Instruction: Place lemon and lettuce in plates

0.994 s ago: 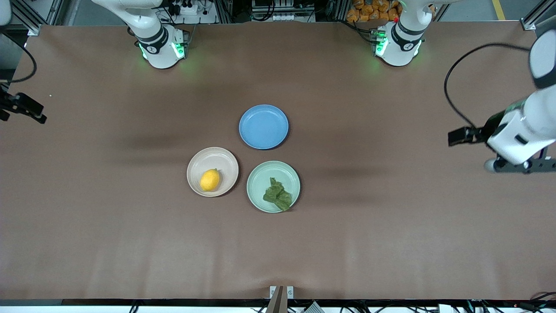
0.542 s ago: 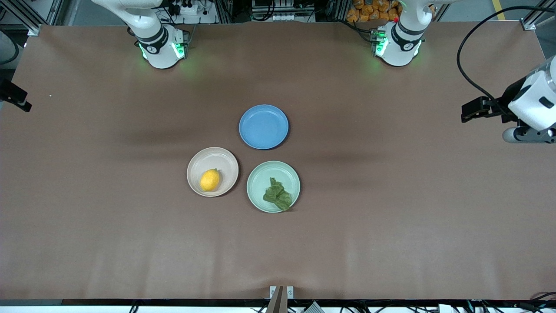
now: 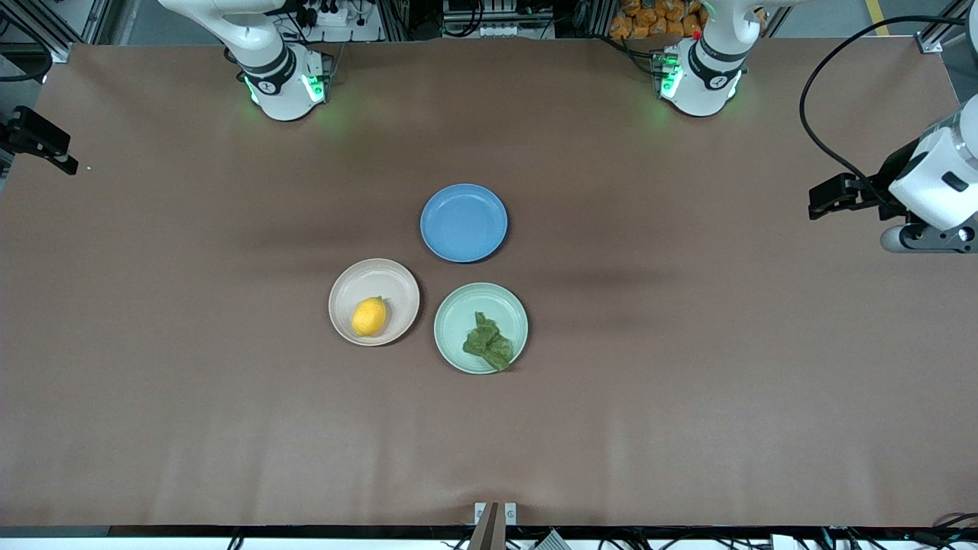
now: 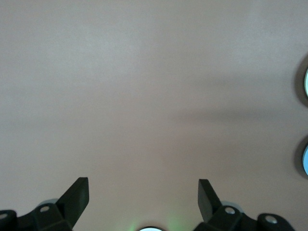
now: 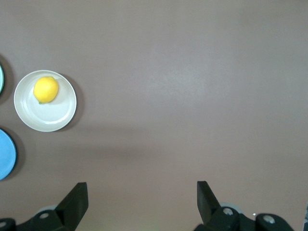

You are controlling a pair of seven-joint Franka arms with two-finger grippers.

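The lemon [image 3: 370, 316] lies in the beige-pink plate [image 3: 374, 275]. The lettuce [image 3: 487, 342] lies in the mint green plate [image 3: 458, 305] beside it. The right wrist view shows the lemon [image 5: 46, 89] in its plate [image 5: 57, 115]. My left gripper [image 4: 143, 197] is open and empty, high over bare table at the left arm's end, where its hand shows in the front view [image 3: 921, 237]. My right gripper [image 5: 142, 197] is open and empty, high over bare table at the right arm's end. Only a black part of it [image 3: 38, 141] shows in the front view.
An empty blue plate [image 3: 464, 222] sits farther from the front camera than the two other plates, close to both. Slivers of the mint plate [image 4: 306, 82] and the blue plate [image 4: 305, 161] show in the left wrist view. A black cable [image 3: 817, 107] loops from the left arm.
Both arms have risen a little. The left hand has barely moved in the last half second. Lemon and lettuce have not moved.
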